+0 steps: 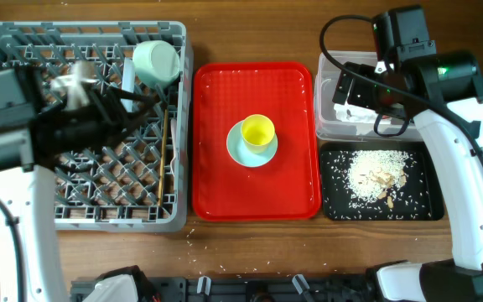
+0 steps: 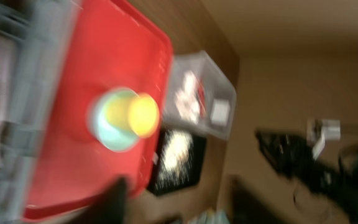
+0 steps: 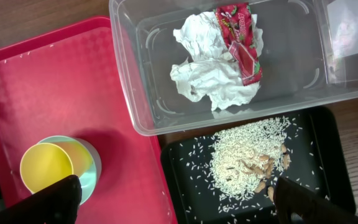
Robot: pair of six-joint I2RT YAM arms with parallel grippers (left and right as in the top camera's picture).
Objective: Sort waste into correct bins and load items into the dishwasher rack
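The grey dishwasher rack (image 1: 23, 214) fills the left side, with a mint bowl (image 1: 156, 61) tipped in its far right corner and chopsticks (image 1: 164, 151) along its right side. My left gripper (image 1: 139, 98) hovers over the rack near that bowl; its jaws are too blurred to read, and the left wrist view shows two dark fingers (image 2: 114, 196). A yellow cup (image 1: 258, 131) stands in a second mint bowl (image 1: 240, 149). The clear tub (image 3: 135, 74) holds white tissue (image 3: 207, 78) and a red wrapper (image 3: 241, 40). Rice and scraps (image 3: 244, 155) lie in the black tray (image 3: 185, 186). My right gripper (image 3: 179, 208) is open and empty above the clear tub.
A large red tray (image 1: 216, 184) sits between the rack and the bins, carrying the bowl and cup. A few rice grains are scattered on it and on the wooden table (image 1: 250, 247) near the front edge. The right arm (image 1: 468, 168) reaches in along the right side.
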